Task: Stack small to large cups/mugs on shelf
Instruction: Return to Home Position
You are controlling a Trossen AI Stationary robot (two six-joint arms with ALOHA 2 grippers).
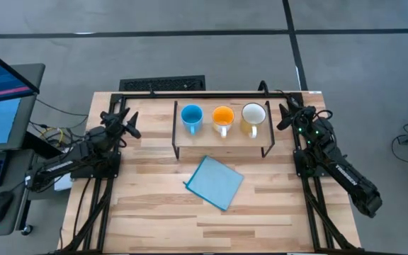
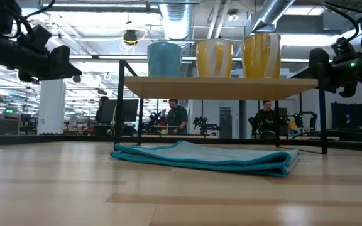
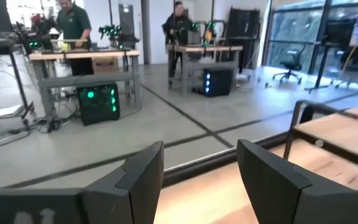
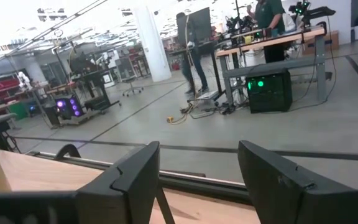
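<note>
Three mugs stand in a row on the shelf (image 1: 222, 140), each resting on its base: the light-blue mug (image 1: 191, 117) on the left, the orange mug (image 1: 222, 117) in the middle, the white mug (image 1: 253, 117) on the right. In the low view they show as the blue mug (image 2: 164, 59), the orange mug (image 2: 213, 58) and the white mug (image 2: 261, 56) on the shelf board (image 2: 222, 88). My left gripper (image 1: 130, 122) hangs open left of the shelf, also seen as my left gripper (image 3: 201, 177). My right gripper (image 1: 285, 117) hangs open right of it, also seen as my right gripper (image 4: 197, 180).
A folded blue cloth (image 1: 214, 183) lies flat on the table in front of the shelf, seen as the blue cloth (image 2: 206, 157) in the low view. A computer case sits beyond the far edge. People stand at benches in the room behind.
</note>
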